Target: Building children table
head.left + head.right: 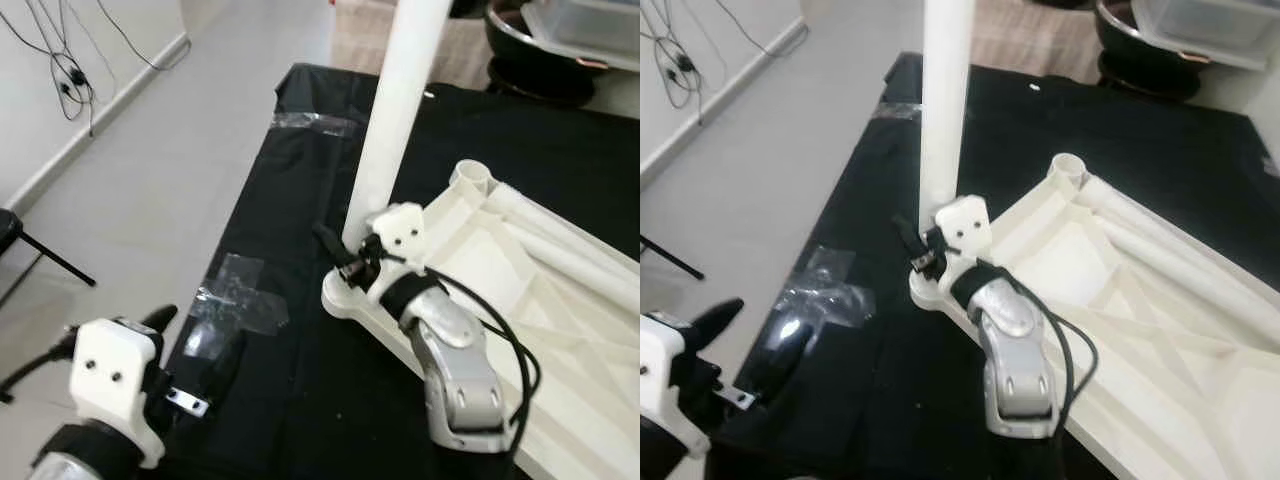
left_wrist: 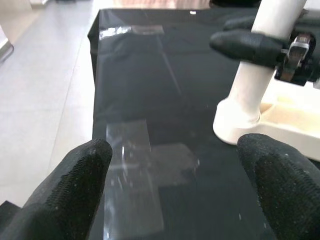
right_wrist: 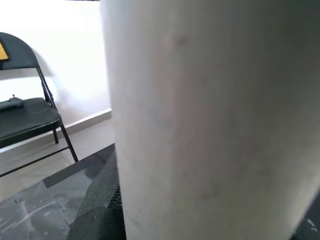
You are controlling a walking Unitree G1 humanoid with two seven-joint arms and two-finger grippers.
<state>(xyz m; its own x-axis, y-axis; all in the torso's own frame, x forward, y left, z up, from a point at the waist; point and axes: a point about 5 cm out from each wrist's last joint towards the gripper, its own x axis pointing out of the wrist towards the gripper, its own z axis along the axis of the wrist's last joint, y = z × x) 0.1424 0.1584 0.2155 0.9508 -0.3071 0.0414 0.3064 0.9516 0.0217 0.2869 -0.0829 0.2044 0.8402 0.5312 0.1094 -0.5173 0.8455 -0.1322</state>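
One upright leg (image 1: 395,120) in right gripper (image 1: 345,255), one tabletop (image 1: 520,290).

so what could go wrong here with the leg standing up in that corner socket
1. The right pincer grips the white table leg only near its base, so the tall leg could lean and jam in the corner socket rather than seat straight.
2. The upturned tabletop lies on a black sheet with nothing holding it; the open left pincer hangs apart, so pushing may slide the top.
3. Loose leg tubes resting inside the top could roll.
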